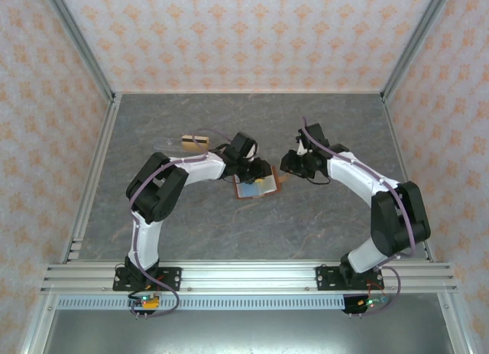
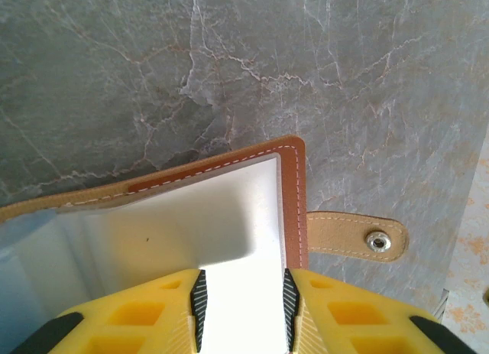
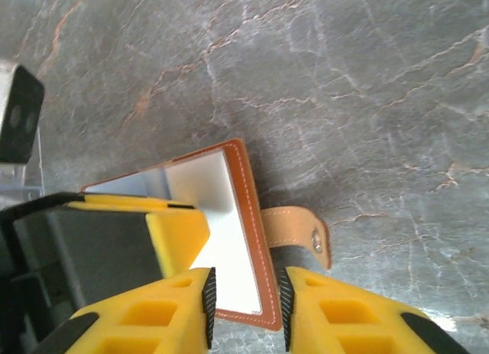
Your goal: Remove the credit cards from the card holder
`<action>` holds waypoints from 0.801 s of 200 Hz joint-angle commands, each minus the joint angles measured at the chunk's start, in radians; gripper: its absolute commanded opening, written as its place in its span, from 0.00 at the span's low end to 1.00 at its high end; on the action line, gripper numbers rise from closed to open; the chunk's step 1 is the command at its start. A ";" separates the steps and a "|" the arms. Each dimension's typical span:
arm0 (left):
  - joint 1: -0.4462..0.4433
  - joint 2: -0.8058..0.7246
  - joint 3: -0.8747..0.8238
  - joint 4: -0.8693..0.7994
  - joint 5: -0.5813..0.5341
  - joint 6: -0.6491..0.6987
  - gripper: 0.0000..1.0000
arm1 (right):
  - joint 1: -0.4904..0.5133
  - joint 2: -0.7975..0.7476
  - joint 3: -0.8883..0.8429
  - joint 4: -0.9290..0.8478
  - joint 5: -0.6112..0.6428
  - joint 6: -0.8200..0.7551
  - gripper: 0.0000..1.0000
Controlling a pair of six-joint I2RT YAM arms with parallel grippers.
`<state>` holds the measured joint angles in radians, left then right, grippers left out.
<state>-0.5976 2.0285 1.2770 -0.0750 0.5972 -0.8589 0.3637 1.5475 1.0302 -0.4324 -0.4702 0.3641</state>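
The card holder [image 1: 258, 188] lies open on the grey table between both grippers, its red-brown stitched edge [image 2: 294, 201] framing a pale white inside. Its tan strap with a metal snap [image 2: 359, 237] sticks out to the right. My left gripper [image 2: 241, 293] hangs over that white face with jaws apart and nothing pinched between them. My right gripper [image 3: 246, 293] stands open above the holder's [image 3: 248, 201] right corner, next to the left gripper's yellow finger [image 3: 172, 224]. One tan-gold credit card [image 1: 195, 142] with a dark stripe lies on the table behind the left arm.
Patterned walls and metal frame posts [image 1: 99, 132] close in the table on three sides. Bare grey marble-look tabletop [image 1: 252, 232] stretches in front of the holder and behind it. The arms' bases sit on the rail [image 1: 244, 276] at the near edge.
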 commanded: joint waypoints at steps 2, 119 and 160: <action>-0.002 0.012 0.021 -0.053 -0.041 0.033 0.29 | 0.000 0.031 -0.003 0.014 -0.096 -0.007 0.18; -0.004 -0.089 0.002 -0.159 -0.120 0.052 0.07 | 0.039 0.233 0.054 0.026 -0.147 -0.011 0.10; -0.003 -0.197 -0.019 -0.293 -0.243 0.061 0.19 | 0.047 0.253 0.050 0.018 -0.080 -0.008 0.12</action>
<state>-0.5976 1.9224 1.2686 -0.2432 0.4690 -0.8207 0.4034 1.7779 1.0607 -0.4171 -0.6102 0.3622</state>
